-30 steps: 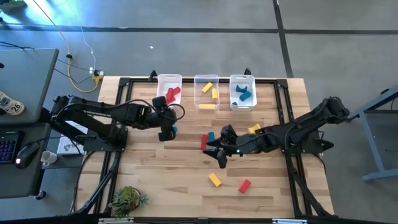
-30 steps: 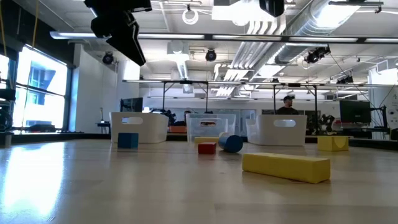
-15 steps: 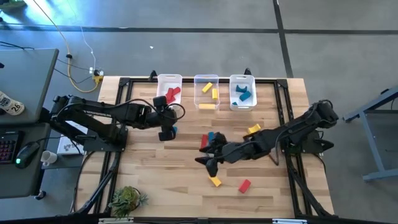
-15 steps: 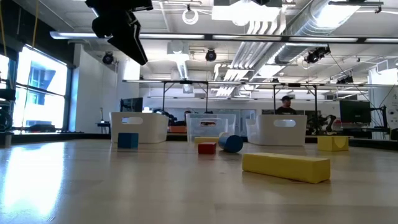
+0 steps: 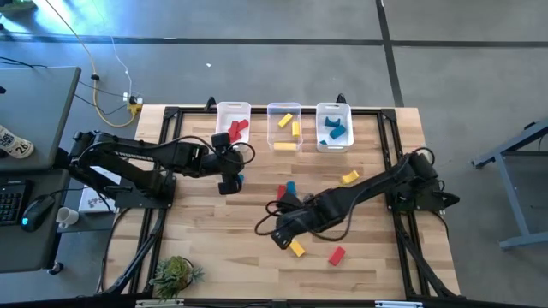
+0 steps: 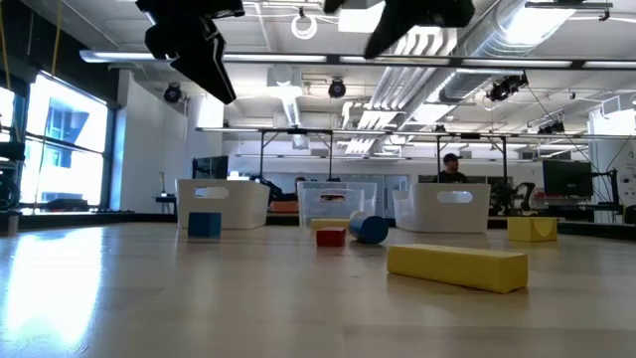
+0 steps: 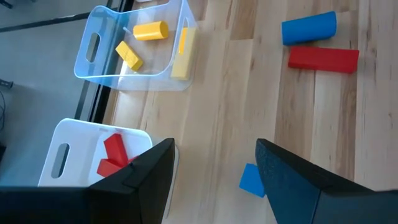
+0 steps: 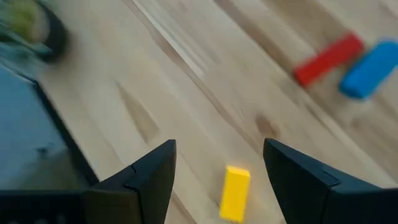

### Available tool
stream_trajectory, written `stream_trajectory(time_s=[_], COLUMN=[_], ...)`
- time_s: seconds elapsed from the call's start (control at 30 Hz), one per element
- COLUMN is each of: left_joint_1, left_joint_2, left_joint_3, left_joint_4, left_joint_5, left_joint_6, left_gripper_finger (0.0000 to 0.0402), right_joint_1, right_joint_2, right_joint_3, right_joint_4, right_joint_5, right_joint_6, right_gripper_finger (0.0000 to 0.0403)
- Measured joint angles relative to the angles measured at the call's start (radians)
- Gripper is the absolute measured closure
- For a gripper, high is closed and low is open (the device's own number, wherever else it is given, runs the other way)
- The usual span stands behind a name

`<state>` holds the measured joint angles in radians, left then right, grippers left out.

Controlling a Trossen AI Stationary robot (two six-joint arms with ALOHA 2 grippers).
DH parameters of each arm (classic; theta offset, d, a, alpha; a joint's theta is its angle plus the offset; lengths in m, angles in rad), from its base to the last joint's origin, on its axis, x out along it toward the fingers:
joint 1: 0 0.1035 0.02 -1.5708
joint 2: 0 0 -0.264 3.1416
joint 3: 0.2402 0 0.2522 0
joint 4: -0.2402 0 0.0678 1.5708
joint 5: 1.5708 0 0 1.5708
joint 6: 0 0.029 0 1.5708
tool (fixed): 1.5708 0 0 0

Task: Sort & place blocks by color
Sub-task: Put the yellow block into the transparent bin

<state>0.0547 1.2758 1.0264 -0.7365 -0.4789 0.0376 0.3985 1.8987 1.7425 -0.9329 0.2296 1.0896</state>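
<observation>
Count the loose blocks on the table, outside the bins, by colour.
yellow blocks: 2
red blocks: 2
blue blocks: 2
Total: 6
Not counted: one unclear red patch.

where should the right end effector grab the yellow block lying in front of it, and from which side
Probably across the middle of the yellow block, from straight above. It lies flat on the bare table as a short bar with nothing touching it, so its two long sides are free. The right end effector is open and roughly lined up with those sides already.
</observation>
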Motion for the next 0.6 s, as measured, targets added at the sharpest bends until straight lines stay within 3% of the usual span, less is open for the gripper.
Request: stream_trajectory(time_s=[0.13, 0.6], left_joint_1=[0.0, 0.0], left_joint_2=[0.0, 0.0], left_joint_3=[0.0, 0.0], left_joint_4=[0.0, -0.001], left_joint_5=[-0.001, 0.0], left_joint_6=[-0.005, -0.011], left_gripper_finger=[0.0188, 0.0188], right_joint_1=[0.0, 0.012], right_joint_2=[0.053, 0.19], right_joint_3=[0.027, 0.029], right_joint_4=[-0.081, -0.094], right_joint_5=[-0.059, -0.129], right_joint_6=[0.038, 0.039], right_gripper_finger=[0.0174, 0.0174])
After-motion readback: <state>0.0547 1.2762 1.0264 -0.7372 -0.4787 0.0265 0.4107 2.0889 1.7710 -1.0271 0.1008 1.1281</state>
